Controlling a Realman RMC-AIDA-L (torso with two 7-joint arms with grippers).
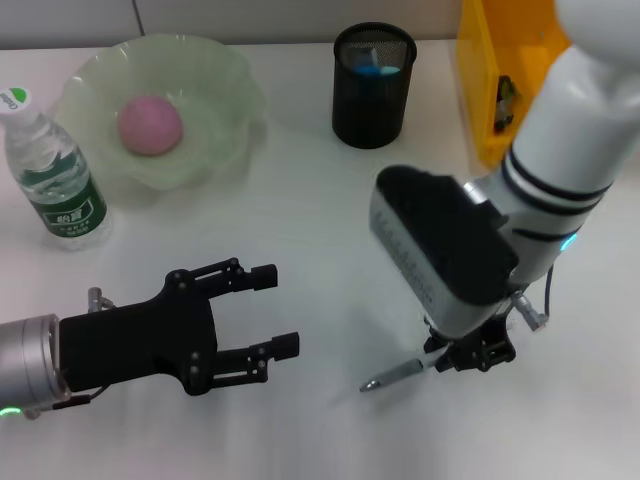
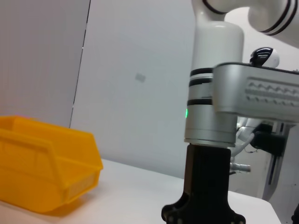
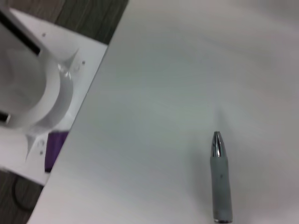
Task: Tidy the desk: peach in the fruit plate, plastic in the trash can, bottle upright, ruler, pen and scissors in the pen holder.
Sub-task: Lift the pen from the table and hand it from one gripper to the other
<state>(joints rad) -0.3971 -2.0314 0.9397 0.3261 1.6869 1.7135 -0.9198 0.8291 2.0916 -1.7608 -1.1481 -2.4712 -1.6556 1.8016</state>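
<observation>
A grey pen (image 1: 400, 374) with a metal tip is held low over the front right of the white desk; the right wrist view also shows the pen (image 3: 219, 186). My right gripper (image 1: 470, 355) is closed on its rear end, mostly hidden under the wrist housing. At the front left my left gripper (image 1: 270, 315) hovers open and empty. A pink peach (image 1: 150, 125) sits in the green fruit plate (image 1: 225, 75) at the back left. The bottle (image 1: 55, 180) stands upright beside the plate. The black mesh pen holder (image 1: 373, 90) at the back holds blue items.
A yellow bin (image 1: 485, 80) stands at the back right, and the left wrist view shows the yellow bin (image 2: 42, 170) beside my right arm (image 2: 212, 116). The desk edge (image 3: 88, 93) runs well away from the pen.
</observation>
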